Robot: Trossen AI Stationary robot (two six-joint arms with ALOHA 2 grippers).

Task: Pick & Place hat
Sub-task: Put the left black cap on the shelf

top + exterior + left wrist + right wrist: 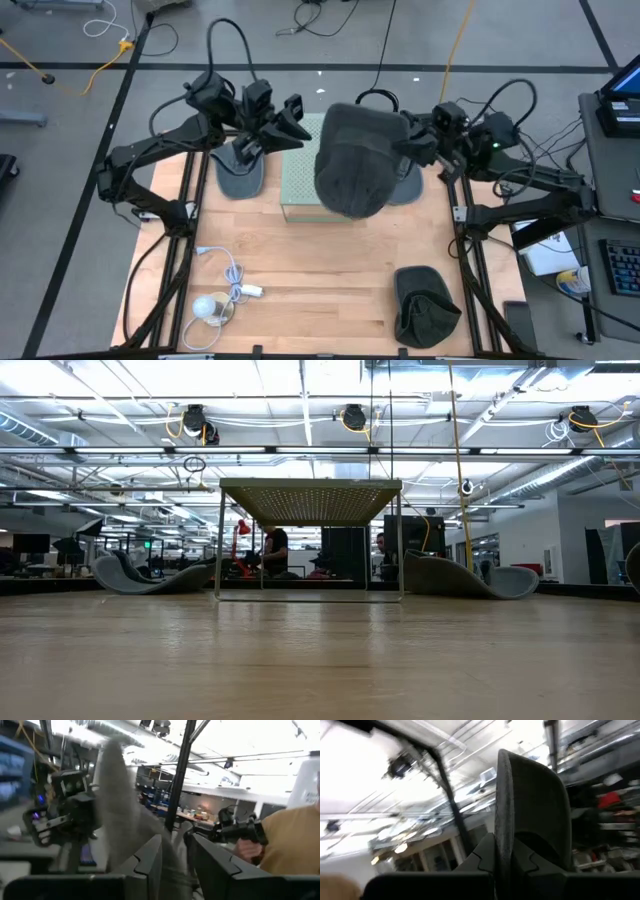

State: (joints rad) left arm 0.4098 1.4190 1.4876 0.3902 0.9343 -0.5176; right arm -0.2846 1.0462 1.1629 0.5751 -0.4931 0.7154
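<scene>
the hat (358, 160) held up over the middle was dark grey. under it the stand (300, 170) had a pale green top covered in fine dots. the table (310, 280) was light wood with visible grain. a second hat (425, 305) near the front edge was dark olive, and the cable (228, 283) was white.

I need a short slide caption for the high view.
Right gripper holds a grey hat above the green stand; left gripper alongside.
</scene>
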